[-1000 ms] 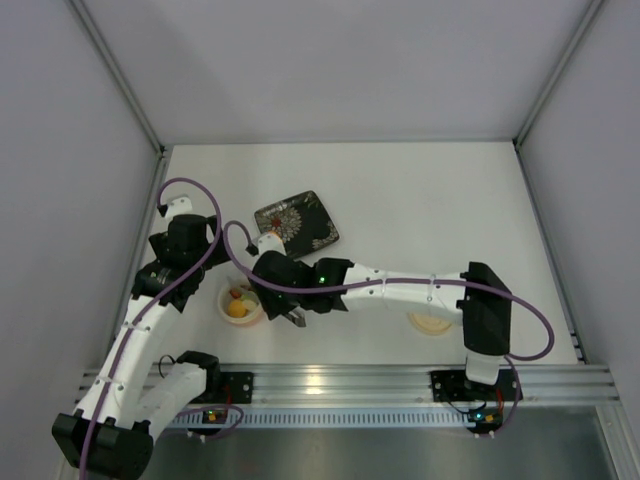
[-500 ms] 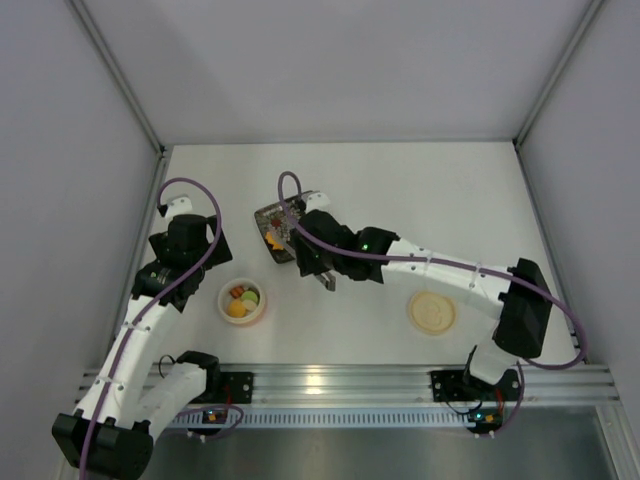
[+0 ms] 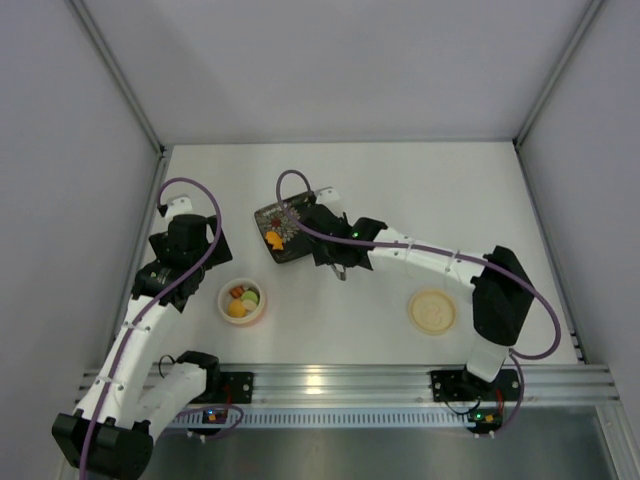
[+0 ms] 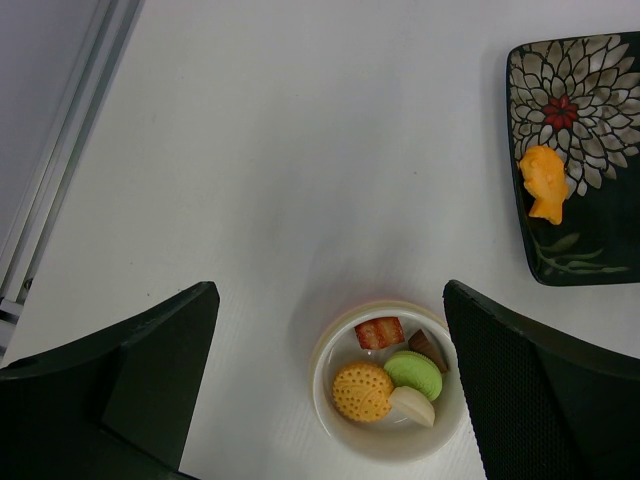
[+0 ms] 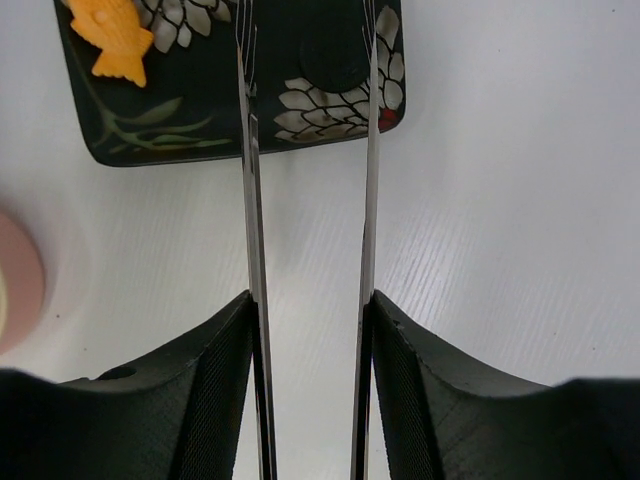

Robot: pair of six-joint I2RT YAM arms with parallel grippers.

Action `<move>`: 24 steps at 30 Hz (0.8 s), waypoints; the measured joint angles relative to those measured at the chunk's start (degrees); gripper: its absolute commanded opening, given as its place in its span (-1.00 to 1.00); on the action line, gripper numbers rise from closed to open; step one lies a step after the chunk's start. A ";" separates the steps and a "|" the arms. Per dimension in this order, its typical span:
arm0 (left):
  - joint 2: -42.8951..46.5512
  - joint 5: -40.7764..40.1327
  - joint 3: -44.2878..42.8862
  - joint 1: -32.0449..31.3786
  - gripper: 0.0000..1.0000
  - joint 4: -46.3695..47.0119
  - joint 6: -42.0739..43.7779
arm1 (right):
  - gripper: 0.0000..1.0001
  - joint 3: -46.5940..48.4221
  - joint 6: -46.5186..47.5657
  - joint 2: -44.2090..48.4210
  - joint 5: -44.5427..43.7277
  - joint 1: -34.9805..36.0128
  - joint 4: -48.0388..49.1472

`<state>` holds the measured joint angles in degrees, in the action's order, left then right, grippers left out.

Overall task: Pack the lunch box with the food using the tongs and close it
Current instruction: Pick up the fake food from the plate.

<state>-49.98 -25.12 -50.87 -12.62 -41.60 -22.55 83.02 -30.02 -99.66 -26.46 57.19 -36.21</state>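
Your right hand (image 5: 310, 320) pinches the tongs (image 5: 250, 200), their arms parted over the floral plate (image 5: 200, 150) to take the dark round piece (the orange fish also still unpacked), while your left hand (image 4: 332, 295) hangs spread above the part-filled lunch box (image 4: 325, 375).

Dark square plate (image 3: 288, 254), white petal pattern with red flower centre, flat on white table (image 3: 450, 190), left of centre, mid-depth. Grey panel walls (image 3: 330, 60) on three sides. Aluminium rail (image 3: 340, 382) along near table edge.
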 measured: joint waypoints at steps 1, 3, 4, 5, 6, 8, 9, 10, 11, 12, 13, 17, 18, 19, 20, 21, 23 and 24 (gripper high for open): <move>0.00 0.00 0.00 0.00 0.98 0.00 0.00 | -0.05 0.00 0.02 -0.66 -0.26 0.00 -0.31; 0.00 0.00 0.00 0.00 0.98 0.00 0.00 | -0.04 0.00 0.02 -1.64 -1.01 -0.02 -0.87; 0.00 0.00 0.00 0.00 0.98 0.00 0.00 | -0.04 0.02 0.02 -2.03 -1.55 -0.02 -1.20; 0.00 0.00 0.00 0.00 0.98 0.00 0.00 | -0.03 0.04 0.04 -2.29 -2.03 -0.02 -1.46; 0.00 0.00 0.00 0.00 0.98 0.00 0.00 | -0.03 0.33 0.04 -2.64 -2.49 -0.02 -2.01; 0.00 0.00 0.00 0.00 0.98 0.00 0.00 | -0.02 0.98 0.09 -3.19 -3.28 -0.07 -2.36; 0.00 0.00 0.00 0.00 0.98 0.00 0.00 | -0.01 1.25 0.20 -3.43 -3.39 -0.11 -2.45; 0.00 0.00 0.00 0.00 0.98 0.00 0.00 | -0.01 1.57 0.31 -3.67 -3.52 -0.11 -2.56; 0.00 0.00 0.00 0.00 0.98 0.00 0.00 | 0.00 1.90 0.44 -3.93 -3.52 -0.11 -2.60; 0.00 0.00 0.00 0.00 0.98 0.00 0.00 | 0.00 2.23 0.48 -4.20 -3.48 -0.11 -2.71; 0.00 0.00 0.00 0.00 0.98 0.00 0.00 | 0.00 2.38 0.48 -4.44 -3.45 -0.11 -2.60; 0.00 0.00 0.00 0.00 0.98 0.00 0.00 | 0.01 2.67 0.72 -5.42 -3.37 -0.11 -2.73; 0.00 0.00 0.00 0.00 0.98 0.00 0.00 | 0.01 2.80 0.87 -5.68 -3.32 -0.13 -2.82; 0.00 0.00 0.00 0.00 0.98 0.00 0.00 | 0.01 2.97 0.94 -5.97 -3.30 -0.13 -2.82; 0.00 0.00 0.00 0.00 0.98 0.00 0.00 | 0.01 3.02 0.98 -6.10 -3.23 -0.15 -2.82; 0.00 0.00 0.00 0.00 0.98 0.00 0.00 | 0.01 3.02 1.03 -6.19 -3.21 -0.22 -2.86; 0.00 0.00 0.00 0.00 0.98 0.00 0.00 | 0.01 3.04 1.09 -6.27 -3.10 -0.35 -2.84; 0.00 0.00 0.00 0.00 0.98 0.00 0.00 | 0.01 3.04 1.11 -6.29 -2.99 -0.39 -2.82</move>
<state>-49.98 -25.12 -50.87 -12.62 -41.60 -22.55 86.06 -28.91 -105.95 -29.45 56.80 -39.03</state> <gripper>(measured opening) 0.990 0.507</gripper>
